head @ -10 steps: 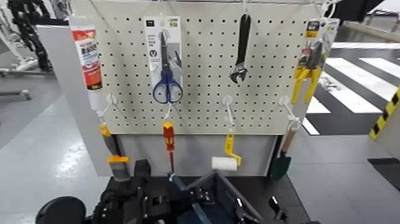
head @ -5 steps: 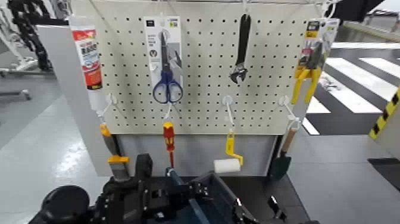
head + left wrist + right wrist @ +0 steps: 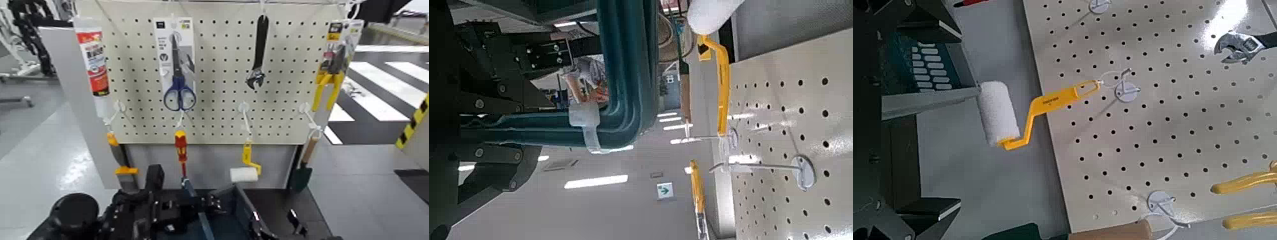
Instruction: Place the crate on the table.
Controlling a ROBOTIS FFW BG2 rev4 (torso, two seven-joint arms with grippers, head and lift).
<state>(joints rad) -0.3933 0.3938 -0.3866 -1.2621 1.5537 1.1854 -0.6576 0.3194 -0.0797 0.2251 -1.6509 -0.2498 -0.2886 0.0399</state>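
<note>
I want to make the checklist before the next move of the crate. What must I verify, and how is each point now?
1. Left end effector closed: ok.
2. Left grip on the crate secure: cannot tell.
3. Right end effector closed on the crate wall: not ok, its fingers stand apart.
4. Crate bottom flat on the table: cannot tell, hidden.
5. Crate corner free of the hanging paint roller: cannot tell, they look very close.
</note>
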